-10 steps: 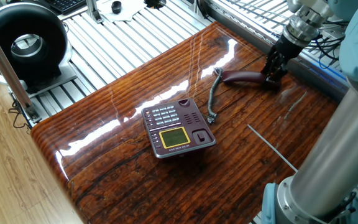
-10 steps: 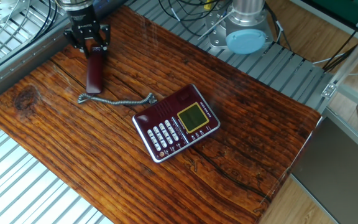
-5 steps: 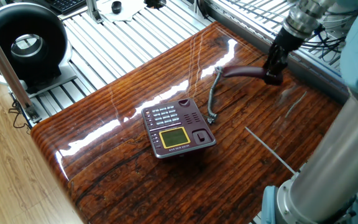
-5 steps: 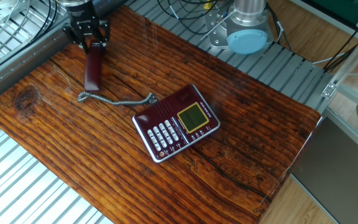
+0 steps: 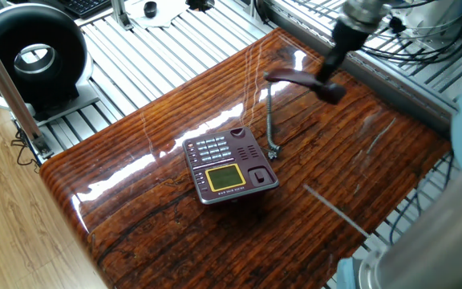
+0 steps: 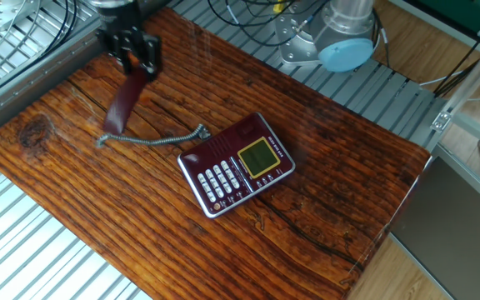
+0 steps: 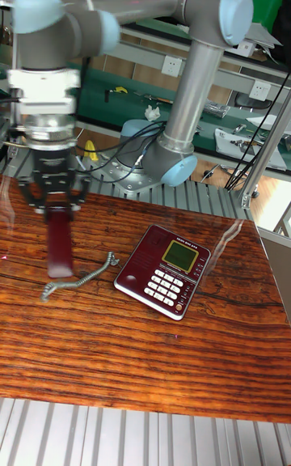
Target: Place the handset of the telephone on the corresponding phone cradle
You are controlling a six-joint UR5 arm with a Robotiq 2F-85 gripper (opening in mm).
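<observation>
We are partway through: we are holding the handset (image 6: 124,101) clear of the wooden table (image 6: 332,192), so the pick-up looks done, while the carry and the set-down are left. The telephone (image 6: 236,164) is sitting well apart from the pincer (image 6: 132,58), off to the side where the grey coiled cord (image 6: 152,138) is leading, and its phone cradle (image 7: 134,265), the plain strip on the edge facing the pincer, is lying bare.

We are gripping with the jaws closed to a narrow gap, just the handset's thickness, clamped across its upper end. The handset is hanging below the pincer at a slant, its lower end nearest the table, and the cord is trailing from that end across the wood to the telephone. Nothing else is touching the pincer.
</observation>
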